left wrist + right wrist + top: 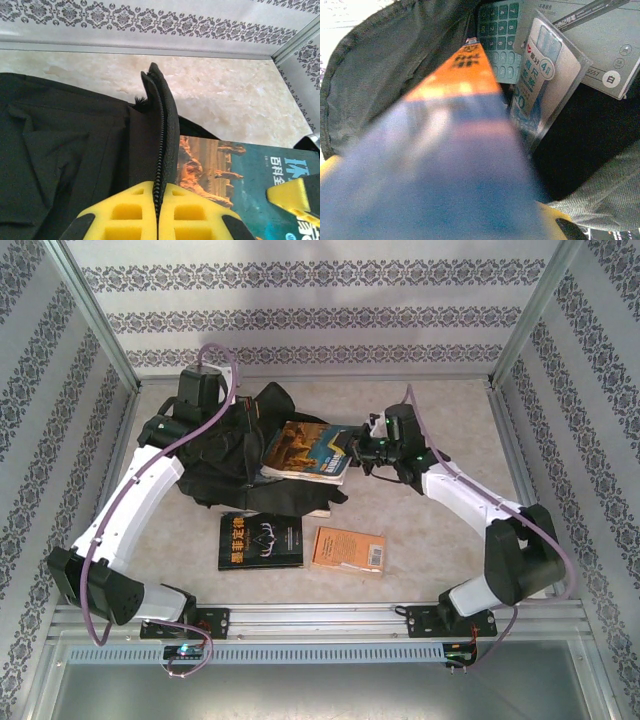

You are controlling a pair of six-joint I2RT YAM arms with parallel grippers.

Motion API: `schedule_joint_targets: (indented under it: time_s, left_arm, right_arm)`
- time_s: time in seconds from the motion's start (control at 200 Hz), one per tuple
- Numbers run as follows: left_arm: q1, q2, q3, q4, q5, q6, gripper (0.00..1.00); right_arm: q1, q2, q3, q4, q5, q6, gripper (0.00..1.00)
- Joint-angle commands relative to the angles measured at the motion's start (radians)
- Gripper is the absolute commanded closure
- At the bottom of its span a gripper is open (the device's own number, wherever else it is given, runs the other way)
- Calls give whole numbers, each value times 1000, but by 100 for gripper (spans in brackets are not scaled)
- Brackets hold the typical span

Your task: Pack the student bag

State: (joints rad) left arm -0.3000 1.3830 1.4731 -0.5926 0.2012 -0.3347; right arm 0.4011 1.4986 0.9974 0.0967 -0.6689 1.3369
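The student bag (222, 462), a black soft backpack, lies at the back left of the table. My left gripper (159, 210) is shut on the bag's zipper edge (161, 125) and holds it upright. My right gripper (356, 450) is shut on a teal and orange book (305, 450), whose far end rests over the bag's opening. In the right wrist view the book (450, 150) fills the foreground as a blur and points into the bag's grey lining (380, 65). Inside lie a calculator (502, 40) and a boxed pen pack (545, 75).
A black-covered book (260, 540) and an orange book (348, 550) lie flat in front of the bag, towards the near edge. Patterned walls and metal frame posts close in the table on three sides.
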Motion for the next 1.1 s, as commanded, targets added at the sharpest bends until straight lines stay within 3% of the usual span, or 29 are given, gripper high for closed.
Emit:
schedule_joint_targets:
  time_s: [0.0, 0.57, 0.779, 0.924, 0.994, 1.099]
  left_arm:
    - [19, -42, -2, 106, 37, -15, 100]
    - [34, -36, 31, 135, 124, -12, 100]
    - [35, -6, 53, 145, 138, -14, 100]
    - [39, 17, 66, 150, 138, -9, 100]
    - [43, 23, 66, 157, 142, -13, 100]
    - [61, 29, 57, 164, 110, -33, 100]
  right_arm:
    - [18, 65, 35, 110, -8, 19, 100]
    - [107, 388, 248, 413, 13, 84, 100]
    - [173, 552, 431, 354, 92, 76, 100]
    - [230, 652, 615, 218, 179, -7, 100]
    - [254, 700, 700, 141, 222, -44, 86]
    - [263, 750, 801, 30, 227, -93, 50]
